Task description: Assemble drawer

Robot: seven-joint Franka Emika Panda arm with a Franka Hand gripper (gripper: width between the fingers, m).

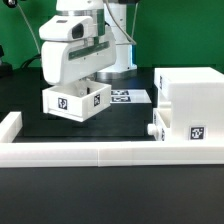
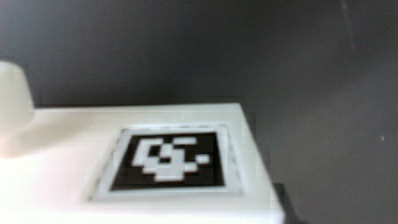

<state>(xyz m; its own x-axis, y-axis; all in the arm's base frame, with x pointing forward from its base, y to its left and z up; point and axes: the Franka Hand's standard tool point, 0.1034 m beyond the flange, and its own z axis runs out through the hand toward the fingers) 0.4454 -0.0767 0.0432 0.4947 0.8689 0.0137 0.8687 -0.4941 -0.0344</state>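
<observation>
The drawer (image 1: 72, 101), a small white open-topped tray with a black-and-white tag on its front, is at the exterior view's left, tilted and seemingly raised a little off the black table. My gripper (image 1: 86, 80) comes down from above into its top and is shut on its wall; the fingertips are hidden by the drawer. In the wrist view the drawer's white face (image 2: 89, 125) and its tag (image 2: 169, 158) fill the lower left, very close. The larger white cube-shaped housing (image 1: 192, 100) stands at the exterior view's right, apart from the drawer.
A long white border rail (image 1: 90, 152) runs along the front, and a short one (image 1: 9, 124) stands at the exterior view's left. The marker board (image 1: 128, 96) lies flat between the drawer and the housing. A blurred white shape (image 2: 11, 95) shows in the wrist view.
</observation>
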